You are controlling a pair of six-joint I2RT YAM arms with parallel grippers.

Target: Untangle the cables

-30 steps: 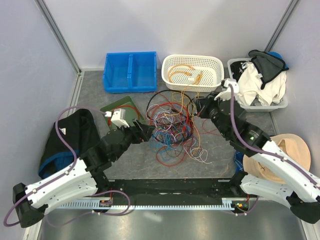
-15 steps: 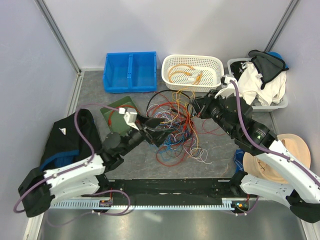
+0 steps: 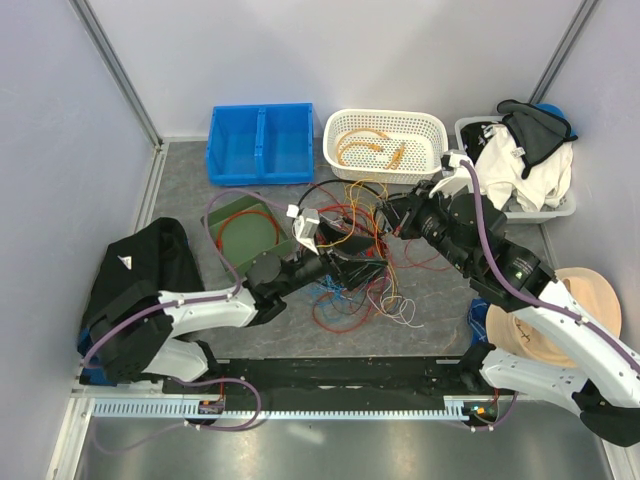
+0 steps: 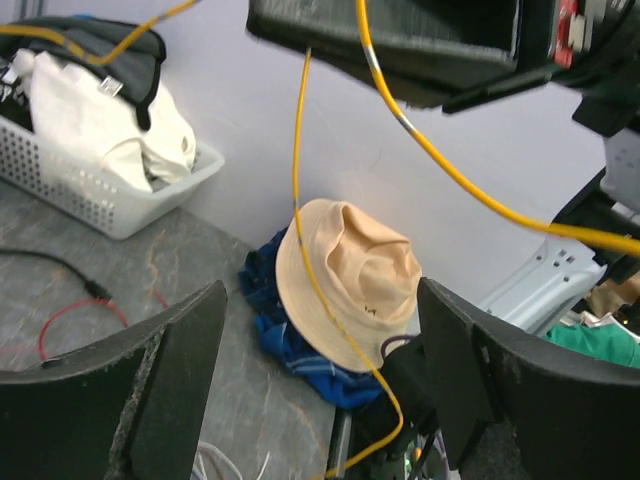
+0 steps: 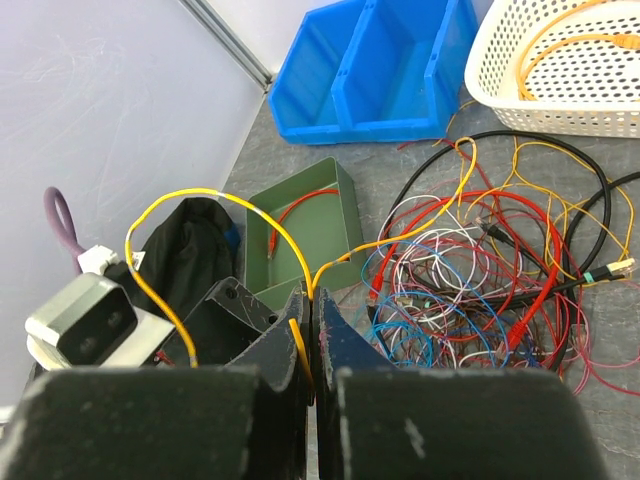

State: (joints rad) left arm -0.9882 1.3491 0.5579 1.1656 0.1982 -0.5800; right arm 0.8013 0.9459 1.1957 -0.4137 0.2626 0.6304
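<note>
The cables (image 3: 345, 262) lie in a tangled pile of red, blue, white, black and yellow wires mid-table; the pile also shows in the right wrist view (image 5: 480, 290). My right gripper (image 3: 392, 215) is shut on a yellow cable (image 5: 250, 205), which arches up out of its tips (image 5: 312, 300) above the pile's right edge. My left gripper (image 3: 375, 268) reaches across the pile, below the right gripper. Its jaws stand wide apart (image 4: 320, 390). The yellow cable (image 4: 300, 200) hangs loose between them, touching neither finger.
A blue bin (image 3: 260, 143) and a white basket (image 3: 385, 143) holding orange cables stand at the back. A green tray (image 3: 245, 225) holds a red cable. A clothes basket (image 3: 520, 170), a tan hat (image 3: 570, 310) and a black bag (image 3: 135, 280) lie at the sides.
My left arm has swung right and reached across the pile, so its open gripper is now under the right gripper. The right gripper has shifted slightly left, still holding the yellow cable.
</note>
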